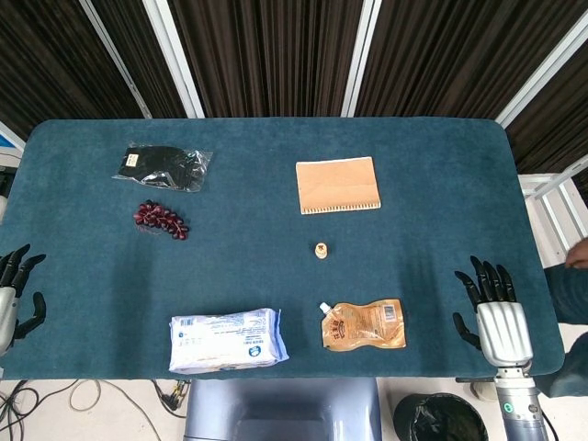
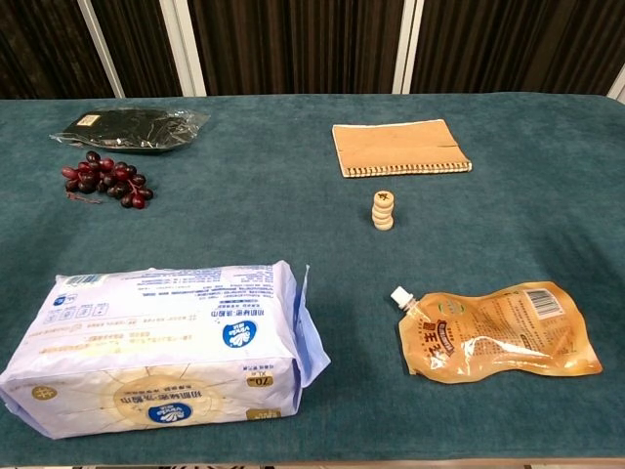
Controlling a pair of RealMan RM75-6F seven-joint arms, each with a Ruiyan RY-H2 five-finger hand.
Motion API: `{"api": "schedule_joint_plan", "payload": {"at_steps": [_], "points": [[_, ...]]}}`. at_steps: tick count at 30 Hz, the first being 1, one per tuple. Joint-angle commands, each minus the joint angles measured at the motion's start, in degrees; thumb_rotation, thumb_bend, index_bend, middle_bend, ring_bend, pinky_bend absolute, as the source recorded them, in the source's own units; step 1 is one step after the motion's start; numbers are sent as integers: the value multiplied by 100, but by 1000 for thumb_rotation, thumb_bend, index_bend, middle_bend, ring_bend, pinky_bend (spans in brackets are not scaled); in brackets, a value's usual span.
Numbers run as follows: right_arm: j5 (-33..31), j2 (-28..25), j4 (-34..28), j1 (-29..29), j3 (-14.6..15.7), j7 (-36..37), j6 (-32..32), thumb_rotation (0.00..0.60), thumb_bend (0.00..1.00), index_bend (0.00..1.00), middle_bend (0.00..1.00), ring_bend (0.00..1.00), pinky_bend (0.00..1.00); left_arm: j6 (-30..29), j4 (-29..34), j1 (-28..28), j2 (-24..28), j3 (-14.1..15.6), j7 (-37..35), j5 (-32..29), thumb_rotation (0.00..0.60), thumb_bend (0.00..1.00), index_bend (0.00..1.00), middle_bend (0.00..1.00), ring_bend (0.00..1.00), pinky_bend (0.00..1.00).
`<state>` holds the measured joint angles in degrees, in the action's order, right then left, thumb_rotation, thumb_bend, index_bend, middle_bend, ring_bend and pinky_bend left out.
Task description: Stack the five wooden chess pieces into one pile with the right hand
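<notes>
A: Where do the chess pieces point(image 2: 383, 210) stand?

B: They sit as one upright pile near the middle of the table point(image 1: 441, 175), just in front of the tan notebook point(image 1: 337, 185) and behind the orange pouch point(image 1: 364, 324). No loose piece shows anywhere on the cloth.

A: So the stacking is done?

B: I judge it so. The pile looks several pieces tall in the chest view, though I cannot count all five for certain. Nothing seems left but to leave it be.

A: And the hands?

B: The right hand point(image 1: 493, 315) hovers at the table's near right edge, well apart from the pile, fingers spread and holding nothing. The left hand point(image 1: 14, 296) sits off the near left edge, fingers also apart and empty.
</notes>
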<state>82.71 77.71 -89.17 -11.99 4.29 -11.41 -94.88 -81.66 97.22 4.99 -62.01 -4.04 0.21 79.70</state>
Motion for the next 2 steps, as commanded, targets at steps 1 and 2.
{"api": "schedule_joint_plan", "payload": {"at_steps": [1, 2], "points": [[64, -28, 13, 36, -50, -38, 29, 600, 405, 201, 0, 0, 0, 31, -62, 28, 35, 55, -25, 121, 600, 624, 159, 20, 0, 0], [91, -30, 13, 53, -70, -59, 22, 600, 405, 201, 0, 0, 0, 42, -80, 35, 46, 69, -34, 152, 600, 624, 160, 20, 0, 0]]}}
